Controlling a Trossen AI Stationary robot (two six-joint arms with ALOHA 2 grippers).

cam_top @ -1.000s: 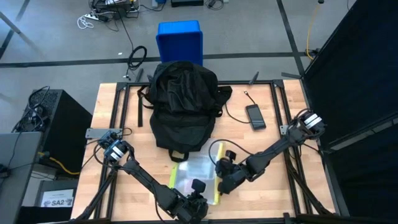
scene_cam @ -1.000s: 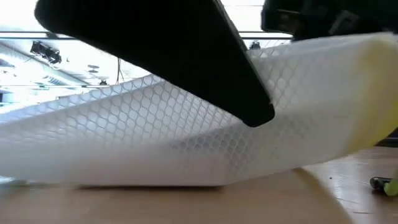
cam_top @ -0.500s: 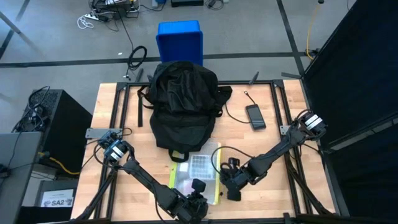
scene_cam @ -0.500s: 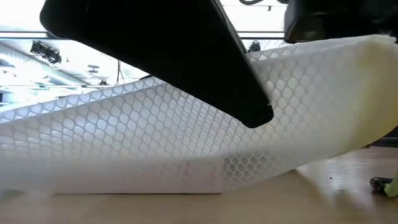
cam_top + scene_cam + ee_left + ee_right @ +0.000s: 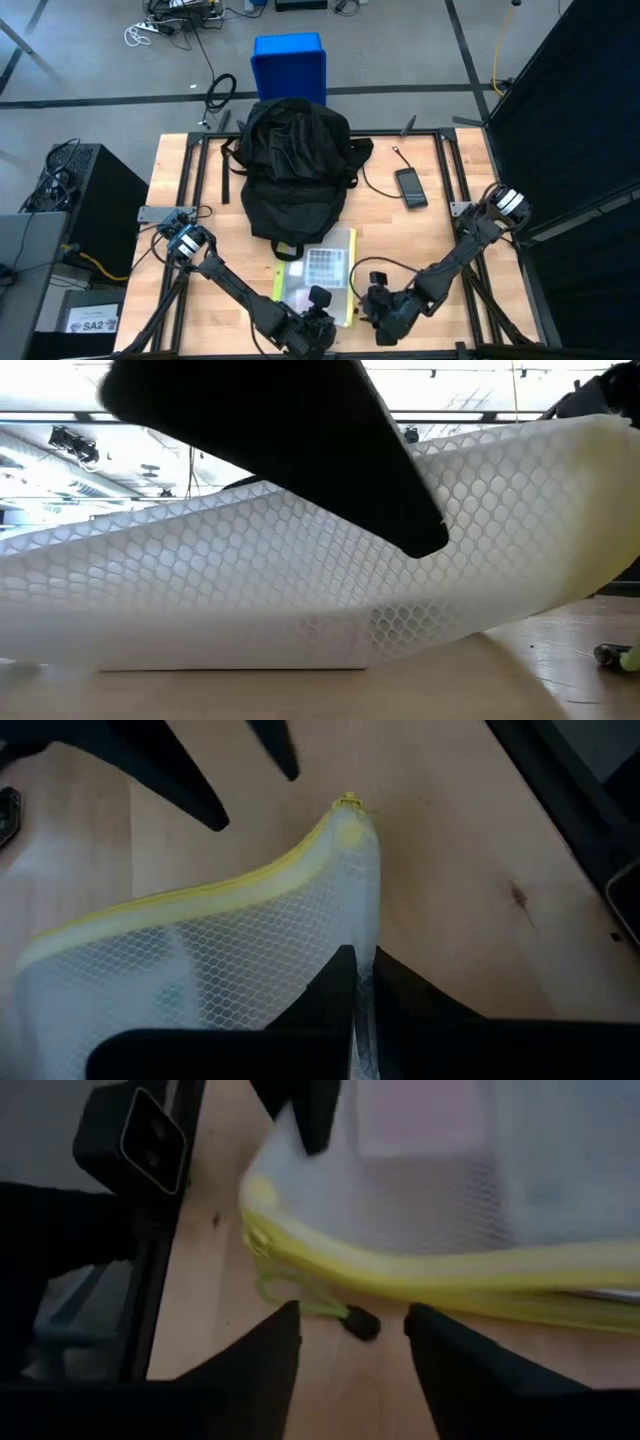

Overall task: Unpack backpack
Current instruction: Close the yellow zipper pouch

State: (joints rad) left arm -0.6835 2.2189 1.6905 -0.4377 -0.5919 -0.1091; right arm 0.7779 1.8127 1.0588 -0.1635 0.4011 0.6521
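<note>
**A:** Where is the backpack (image 5: 293,170) and what does it look like?

**B:** It lies flat on the wooden table (image 5: 420,240), towards the far edge and roughly central. It is black fabric, slumped and creased, with loose straps at its sides. A blue bin (image 5: 289,65) stands on the floor just beyond the table. A phone (image 5: 410,187) with a cable lies to the bag's right.

**A:** What are the arms doing?

**B:** Both are at the near edge, beside a clear mesh pouch (image 5: 318,277) with a yellow zip border, lying just in front of the bag. The left gripper (image 5: 362,982) has its fingers together, pinched on the pouch's mesh edge. The right gripper (image 5: 350,1345) has its fingers apart with nothing between them, hovering over the pouch's yellow zip pull (image 5: 310,1308).

**A:** How would the backpack handle?

**B:** I would judge it soft and floppy, likely to sag and fold when lifted, not fragile or slippery. How full or heavy it is cannot be told, since its opening is not clearly visible. A strap, the top loop or a pinch of fabric near the zip looks the safest hold, with the other gripper steadying the body.
</note>
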